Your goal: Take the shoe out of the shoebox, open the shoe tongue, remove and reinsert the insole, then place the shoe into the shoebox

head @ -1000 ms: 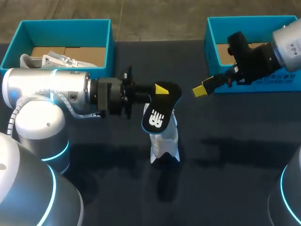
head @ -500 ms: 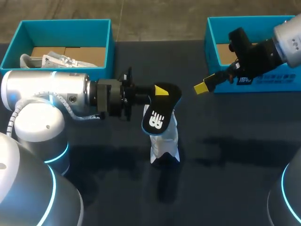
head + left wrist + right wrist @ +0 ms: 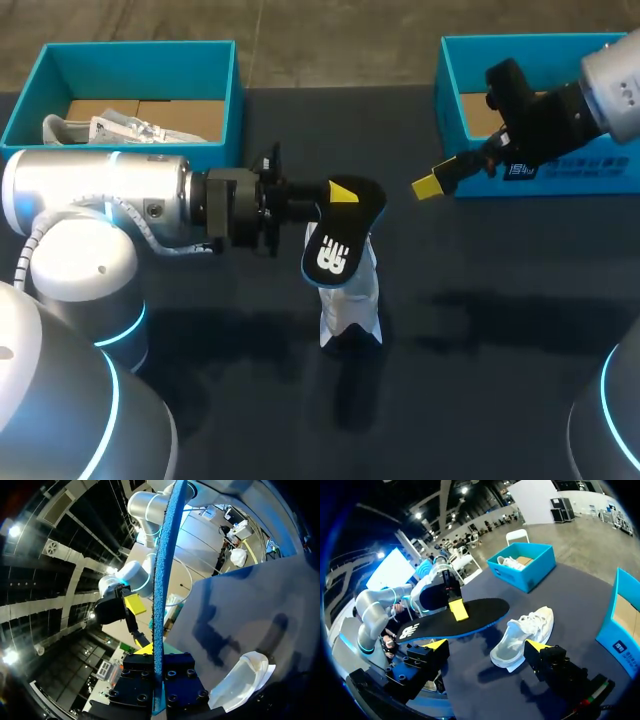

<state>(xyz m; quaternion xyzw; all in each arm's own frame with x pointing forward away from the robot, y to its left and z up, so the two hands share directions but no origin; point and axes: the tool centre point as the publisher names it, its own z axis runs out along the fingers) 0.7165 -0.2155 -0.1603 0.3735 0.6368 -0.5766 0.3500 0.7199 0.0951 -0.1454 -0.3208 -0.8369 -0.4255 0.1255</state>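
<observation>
Only the right gripper (image 3: 486, 645) has shifted, slightly up toward its box (image 3: 452, 110), and it hangs wide open. The left gripper (image 3: 335, 198) pinches one insole (image 3: 338, 250) by its end, above the shoe (image 3: 352, 305) on the surface (image 3: 480, 380). The insole looks light and floppy, so take it near the free end. Two shoes, the second shoe (image 3: 105, 128) in the left box (image 3: 130, 55); two boxes.

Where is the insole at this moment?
In the head view the insole is near the middle of the table, clamped in the left gripper and held just over the white shoe.
</observation>
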